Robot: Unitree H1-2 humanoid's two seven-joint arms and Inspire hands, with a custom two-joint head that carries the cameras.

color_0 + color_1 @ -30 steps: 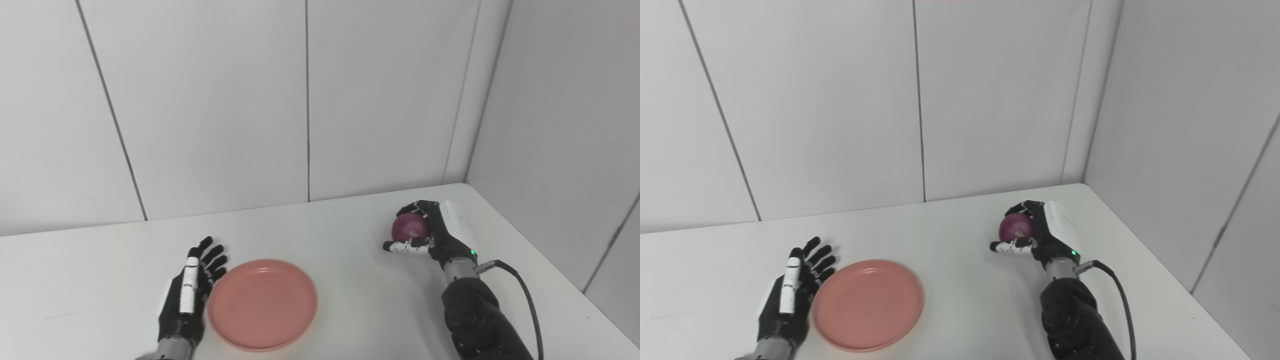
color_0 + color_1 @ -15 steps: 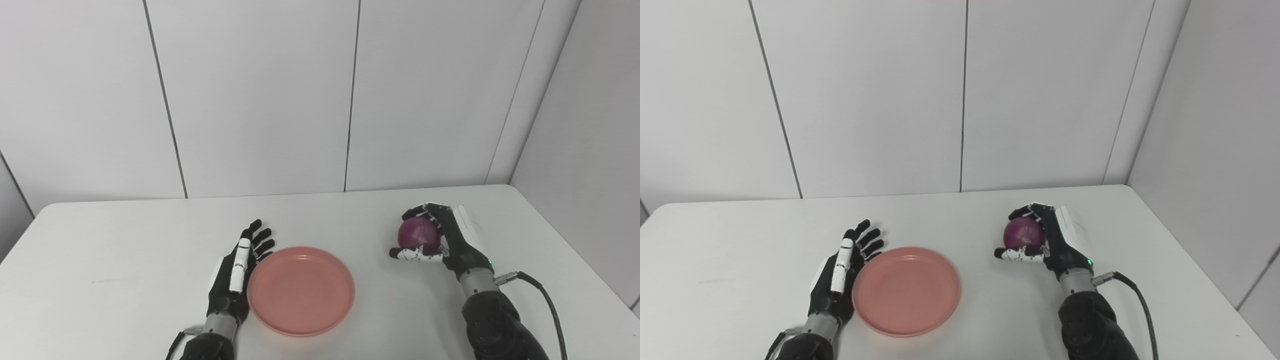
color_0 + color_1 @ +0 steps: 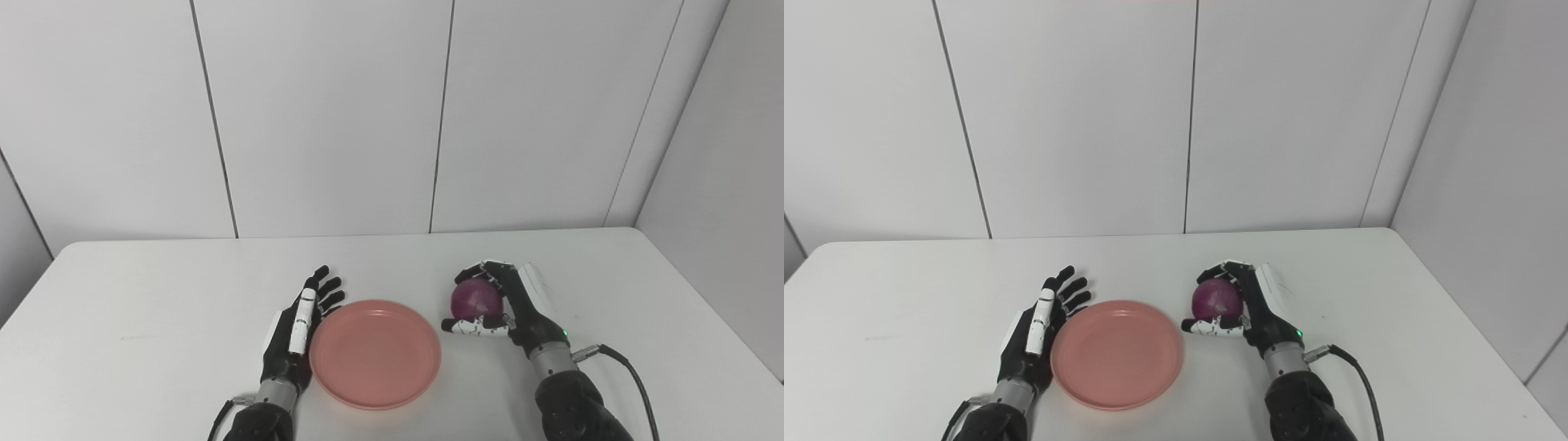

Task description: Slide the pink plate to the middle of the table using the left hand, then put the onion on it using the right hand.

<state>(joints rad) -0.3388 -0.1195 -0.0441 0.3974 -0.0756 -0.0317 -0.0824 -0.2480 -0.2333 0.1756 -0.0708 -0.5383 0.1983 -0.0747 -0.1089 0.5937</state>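
Right robot hand (image 3: 520,303) grips the purple onion (image 3: 476,299), fingers curled round its far side and thumb across its near side, holding it just beside the right rim of the pink plate (image 3: 375,353). Left robot hand (image 3: 294,324) is open, fingers straight and apart, its palm side against the plate's left rim. That plate lies flat and bare near the front middle of the white table (image 3: 153,306).

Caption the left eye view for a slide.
Right hand holds onion beside pink plate; open left hand at its rim.
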